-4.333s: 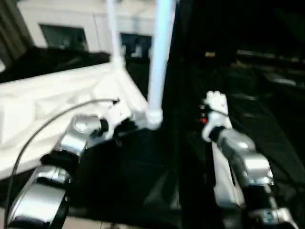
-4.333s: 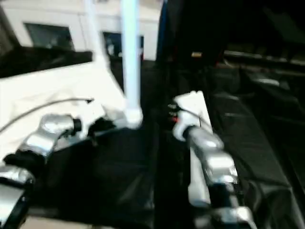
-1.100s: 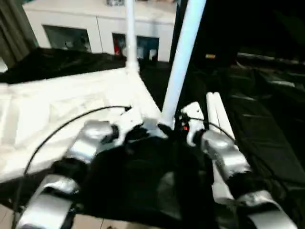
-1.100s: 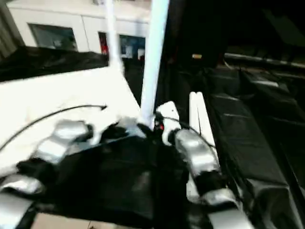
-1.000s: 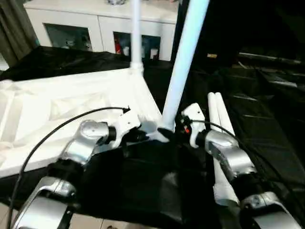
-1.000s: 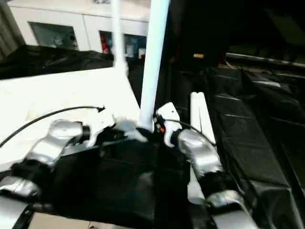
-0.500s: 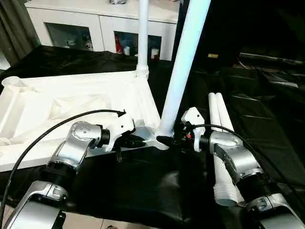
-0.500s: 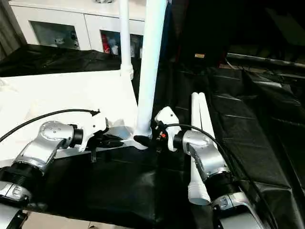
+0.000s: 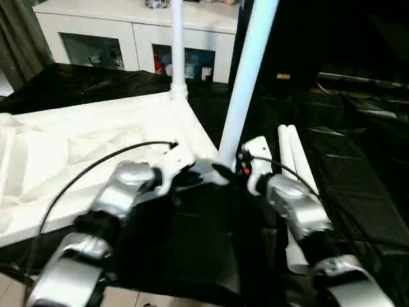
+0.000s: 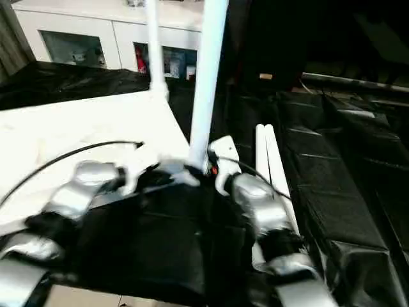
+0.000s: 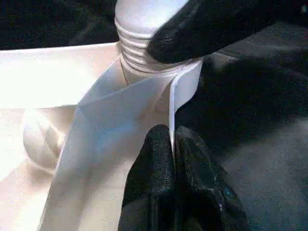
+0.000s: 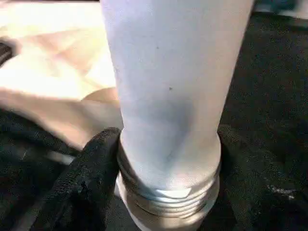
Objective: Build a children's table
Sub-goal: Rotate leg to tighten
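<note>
The children's table top lies upside down on the black cloth, ribbed underside up. One white leg stands in its far corner socket, and a second leg stands in the near corner socket. My left gripper is shut on the thin rim of the top, just beside that near socket. My right gripper is closed round the foot of the near leg, just above its threads, with a black finger on either side. Both grippers meet at this corner.
Two loose white legs lie side by side on the black cloth beneath my right forearm. A white glass-door cabinet stands behind the draped table.
The head view has shifted and tilted. My right gripper's fingers have drawn in round the foot of the near leg. My left gripper keeps its pinch on the rim.
</note>
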